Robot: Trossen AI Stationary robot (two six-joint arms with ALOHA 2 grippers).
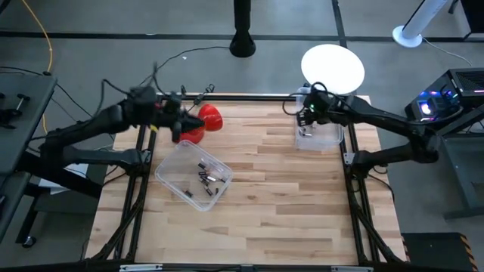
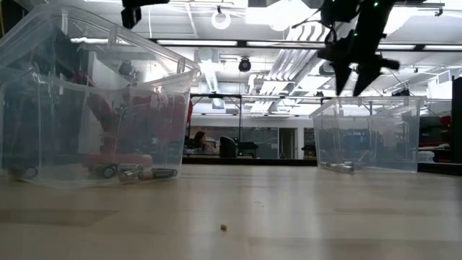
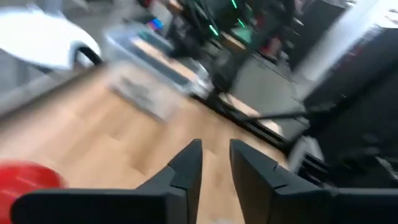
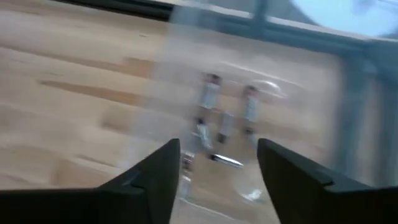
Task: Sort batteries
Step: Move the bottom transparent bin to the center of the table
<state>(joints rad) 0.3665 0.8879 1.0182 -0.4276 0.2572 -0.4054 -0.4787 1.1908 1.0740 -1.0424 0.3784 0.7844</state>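
Note:
A clear bin (image 1: 175, 162) at the table's left holds several dark batteries (image 1: 206, 178), which lie on its floor; they also show in the low view (image 2: 137, 173). A second clear bin (image 1: 330, 136) at the far right holds several silvery batteries (image 4: 214, 124). My left gripper (image 1: 178, 125) hangs in the air beyond the left bin, next to the red desk lamp. Its fingers (image 3: 186, 165) stand a little apart with nothing between them. My right gripper (image 4: 217, 162) is about half open and empty above the right bin, fingers pointing down; it also shows in the low view (image 2: 354, 72).
The red desk lamp stands on the table behind the left bin and shows through the bin's wall in the low view (image 2: 119, 123). Bare wooden table (image 1: 280, 204) lies between the bins and toward the near edge. A tiny crumb (image 2: 224, 227) lies near the table's front.

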